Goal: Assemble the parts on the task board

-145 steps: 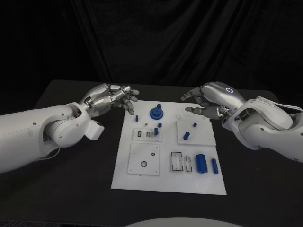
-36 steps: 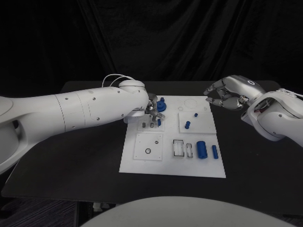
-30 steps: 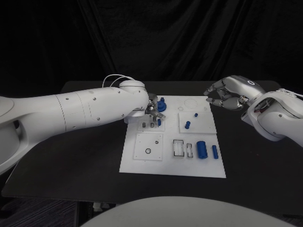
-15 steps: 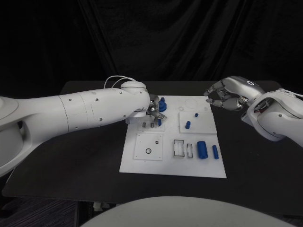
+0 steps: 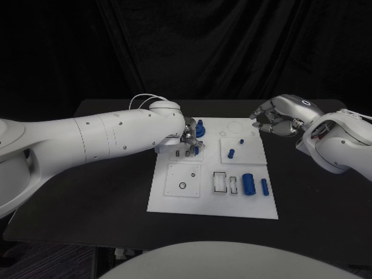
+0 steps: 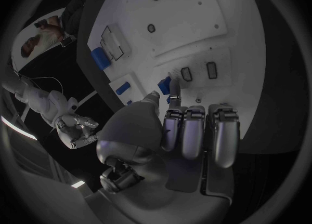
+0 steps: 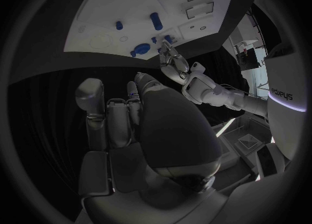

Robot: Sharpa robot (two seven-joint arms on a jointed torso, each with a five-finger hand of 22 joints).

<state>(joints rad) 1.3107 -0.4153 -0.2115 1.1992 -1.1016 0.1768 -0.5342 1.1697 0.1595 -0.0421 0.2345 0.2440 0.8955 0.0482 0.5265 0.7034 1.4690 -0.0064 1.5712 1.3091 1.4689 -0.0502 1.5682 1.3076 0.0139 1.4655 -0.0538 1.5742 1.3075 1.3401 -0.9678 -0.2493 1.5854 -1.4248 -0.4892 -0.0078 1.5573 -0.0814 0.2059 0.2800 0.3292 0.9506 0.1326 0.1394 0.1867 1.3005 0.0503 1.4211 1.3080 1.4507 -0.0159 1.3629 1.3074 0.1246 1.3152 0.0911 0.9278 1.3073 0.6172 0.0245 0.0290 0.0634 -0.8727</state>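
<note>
The task board [image 5: 213,200] lies flat in the middle of the black tabletop [image 5: 85,192], its long side running away from the robot. The left hand [image 5: 189,135] reaches over the board's far left part, just beside a blue gear-like part [image 5: 199,129] that stands near the far edge. In the left wrist view the fingers [image 6: 195,130] of this hand lie side by side, pointing down at the board, with the thumb drawn in toward them over a small blue peg [image 6: 165,84]; whether the peg is actually pinched cannot be told, since the tips hide the contact. Next to that spot are two small dark slots [image 6: 197,71] in a raised white block. The right hand [image 5: 280,118] hovers off the board's far right corner, above the tabletop and clear of the parts, with its fingers [image 7: 112,117] curled in together and nothing seen between them. On the board's right part lie a short blue peg [image 5: 229,153] and a tiny blue stud [image 5: 241,140]. Nearer the robot, a thick blue cylinder [image 5: 247,185] and a slimmer blue bar [image 5: 264,186] lie side by side, beside two rectangular recesses [image 5: 225,183]. A square white panel [image 5: 183,178] with a small dark ring sits on the near left part.
</note>
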